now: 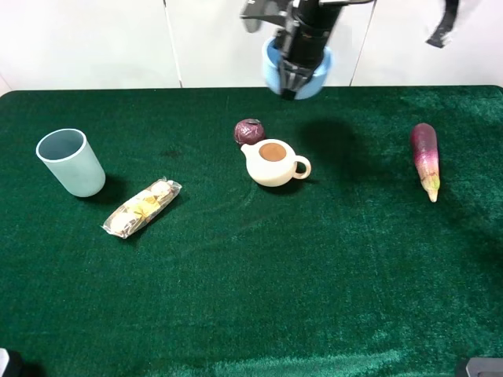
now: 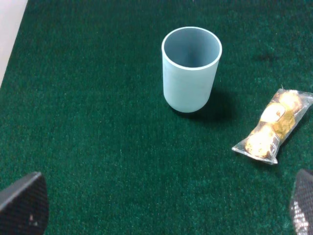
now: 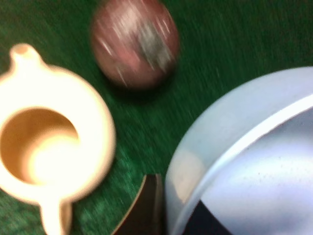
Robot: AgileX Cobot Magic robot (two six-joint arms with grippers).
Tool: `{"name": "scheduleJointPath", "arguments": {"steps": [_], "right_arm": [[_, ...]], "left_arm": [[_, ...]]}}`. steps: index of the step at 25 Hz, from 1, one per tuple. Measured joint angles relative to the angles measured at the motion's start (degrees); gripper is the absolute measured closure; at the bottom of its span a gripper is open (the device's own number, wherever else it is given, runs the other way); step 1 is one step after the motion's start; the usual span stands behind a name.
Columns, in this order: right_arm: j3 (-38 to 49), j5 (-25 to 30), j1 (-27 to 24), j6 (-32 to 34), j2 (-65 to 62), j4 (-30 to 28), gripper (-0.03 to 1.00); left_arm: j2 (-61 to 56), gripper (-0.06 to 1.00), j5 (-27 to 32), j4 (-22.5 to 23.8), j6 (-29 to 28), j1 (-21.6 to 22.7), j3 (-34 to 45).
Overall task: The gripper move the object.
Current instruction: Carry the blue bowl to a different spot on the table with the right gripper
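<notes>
A dark green felt table (image 1: pixel 236 298) fills the exterior high view, with a white wall behind its far edge. The felt straight in front of the cream teapot (image 1: pixel 273 162) is bare. To the near left of the teapot lies a clear snack packet (image 1: pixel 142 207), set on a slant. Beyond the packet, well to the left of the teapot, a pale blue-grey cup (image 1: pixel 71 162) stands upright with its mouth open to the top.

The left gripper (image 2: pixel 161 208) hangs above the felt on the near side of that cup. Its fingers (image 2: pixel 24 203) stand wide apart with nothing between them.

The teapot sits without a lid near the middle of the table. A dark red-purple ball (image 1: pixel 249 131) lies just behind it, close to its spout side. Well to the right of the teapot lies a purple eggplant (image 1: pixel 424 159), its pale tip pointing towards the camera.

Farthest off, behind the teapot and above the table's far edge, the right gripper (image 1: pixel 291 88) holds the light blue bowl (image 1: pixel 269 69) clear of the felt. The right wrist view is blurred, but one dark finger (image 3: pixel 146 205) seems to press the outside of the bowl's wall, so the claw is clamped on the rim.
</notes>
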Motion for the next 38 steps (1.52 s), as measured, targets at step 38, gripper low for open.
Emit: {"name": "scheduleJointPath", "arguments": {"steps": [38], "right_arm": [[15.3,-1.6,25.3,10.8,0.1,8.6,0.99]], "left_arm": [[0.0,-0.05,0.0,0.0,0.0,0.0,0.0]]}}
